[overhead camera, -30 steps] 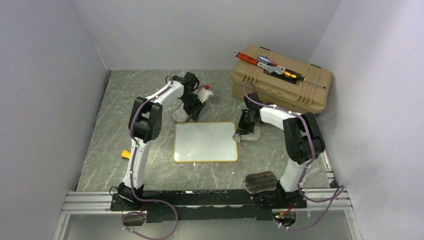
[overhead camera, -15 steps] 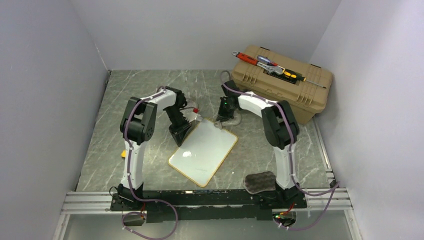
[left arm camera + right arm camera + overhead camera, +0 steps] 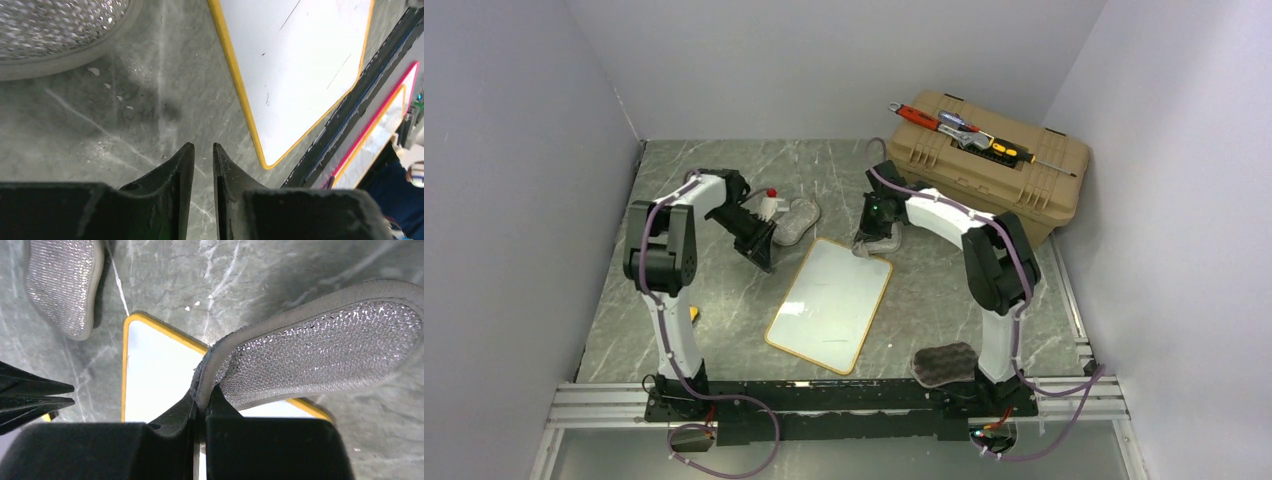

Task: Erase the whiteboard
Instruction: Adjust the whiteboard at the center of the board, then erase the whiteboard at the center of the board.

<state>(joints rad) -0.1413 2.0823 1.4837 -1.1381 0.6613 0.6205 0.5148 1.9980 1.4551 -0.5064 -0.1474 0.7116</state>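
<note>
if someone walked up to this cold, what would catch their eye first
The whiteboard with its yellow frame lies askew in the middle of the table, nearly clean. At its far corner the right gripper pinches a grey sponge. At the back right sits a tan toolbox with tools on its lid.

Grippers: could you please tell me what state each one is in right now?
Left gripper: barely open, holding nothing.
Right gripper: shut on the edge of a grey glittery mesh sponge pad.
</note>
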